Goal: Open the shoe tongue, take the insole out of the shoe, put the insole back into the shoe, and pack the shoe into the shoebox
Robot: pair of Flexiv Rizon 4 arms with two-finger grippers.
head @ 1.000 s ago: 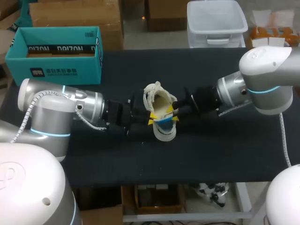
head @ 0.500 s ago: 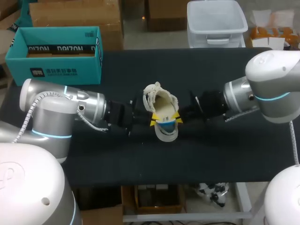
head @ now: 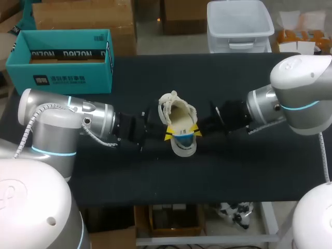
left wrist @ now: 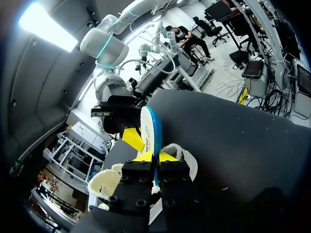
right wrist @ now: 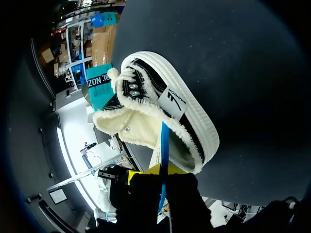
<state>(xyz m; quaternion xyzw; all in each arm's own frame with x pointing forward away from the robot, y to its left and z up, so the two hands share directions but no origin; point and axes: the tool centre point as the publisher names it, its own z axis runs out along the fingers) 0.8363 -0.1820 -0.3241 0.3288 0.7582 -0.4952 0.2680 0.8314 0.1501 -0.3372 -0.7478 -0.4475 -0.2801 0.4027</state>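
Note:
A white shoe (head: 176,111) with a fleecy lining stands mid-table on its sole, opening facing up. Its insole (head: 182,138), white with a blue underside, stands up out of the heel. My left gripper (head: 168,136) is shut on the insole's left edge and my right gripper (head: 196,133) is shut on its right edge. In the left wrist view the insole (left wrist: 151,128) rises thin between the yellow tips of the left gripper (left wrist: 156,158). The right wrist view shows the blue insole edge (right wrist: 165,138) pinched in the right gripper (right wrist: 160,170), with the shoe (right wrist: 160,97) ahead.
The teal shoebox (head: 67,78) stands open at the table's back left corner, also seen beyond the shoe as the teal shoebox (right wrist: 99,80). The black tabletop (head: 244,171) stretches to the front and right of the shoe.
The right gripper has shut on the insole and shifted slightly right and toward the front. The left arm has hardly moved and keeps its grip.

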